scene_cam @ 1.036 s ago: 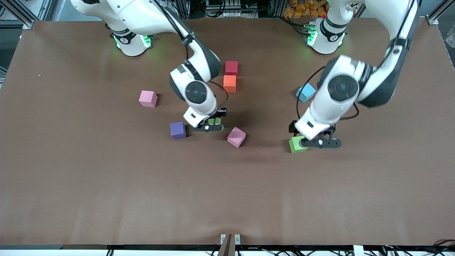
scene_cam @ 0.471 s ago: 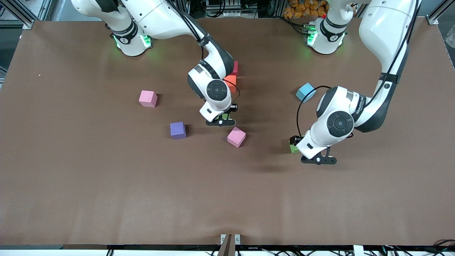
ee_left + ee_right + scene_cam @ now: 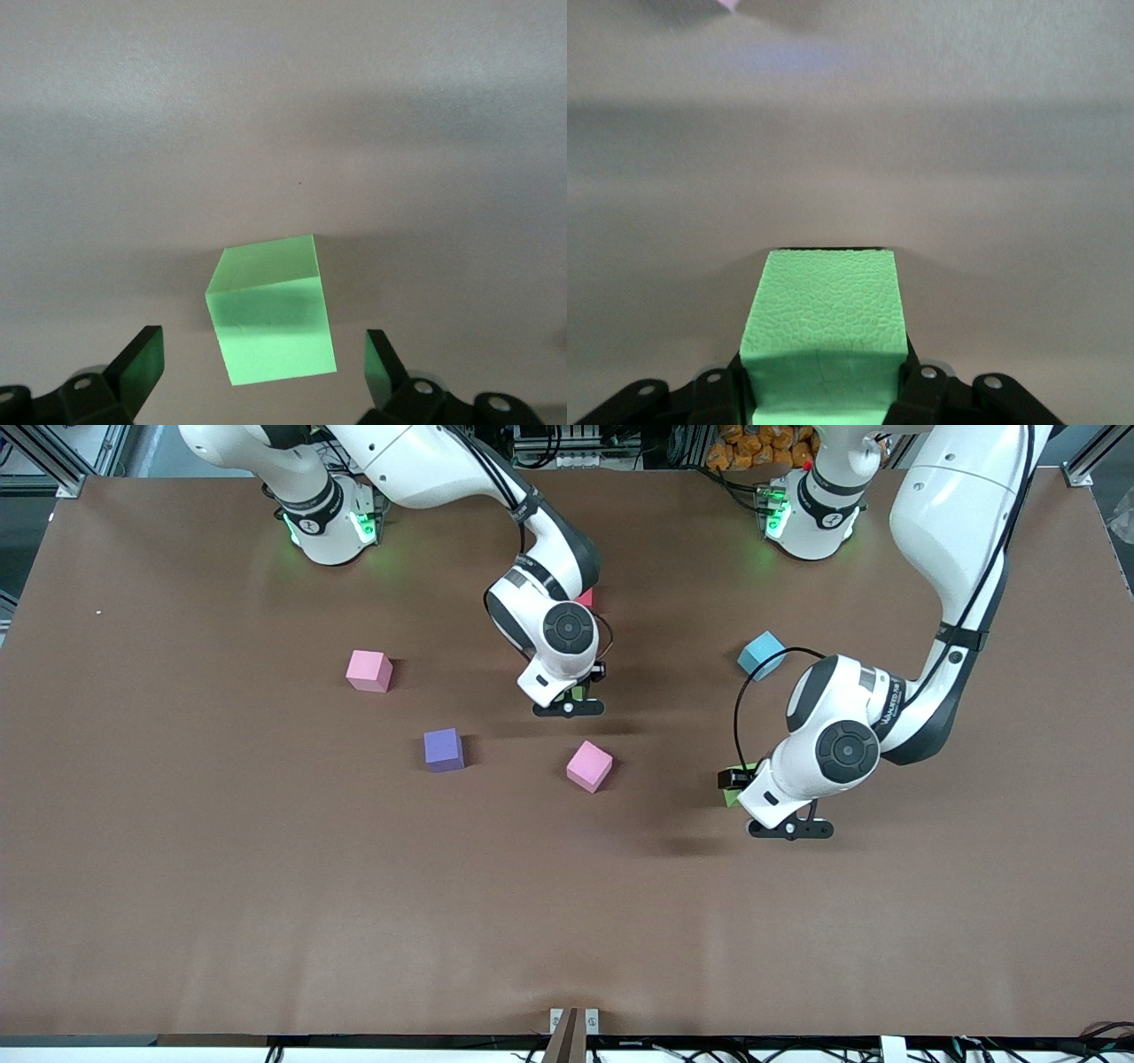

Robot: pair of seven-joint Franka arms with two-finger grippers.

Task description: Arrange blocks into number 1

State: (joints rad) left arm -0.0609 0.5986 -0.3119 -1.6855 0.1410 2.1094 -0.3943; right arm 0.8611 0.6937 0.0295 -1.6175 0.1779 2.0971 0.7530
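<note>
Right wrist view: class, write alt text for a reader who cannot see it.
The right gripper is shut on a green block with a pebbled surface, held above the bare brown table. A pink block's corner shows at the picture's edge.

A brown table point(image 3: 266, 886) is carrying the loose blocks. Taking the purple block point(image 3: 443, 749) as the landmark: a pink block point(image 3: 369, 670) is lying farther from the front camera than it, toward the right arm's end. A second pink block point(image 3: 590, 766) is sitting beside it toward the left arm's end, slightly nearer to the camera and turned at an angle. A red block point(image 3: 586, 597), mostly hidden by the right arm, is resting much farther from the camera. A light blue block point(image 3: 762, 654) is lying well apart toward the left arm's end, farther from the camera. A green block point(image 3: 273, 310) is resting on the table well apart toward the left arm's end, slightly nearer to the camera.
</note>
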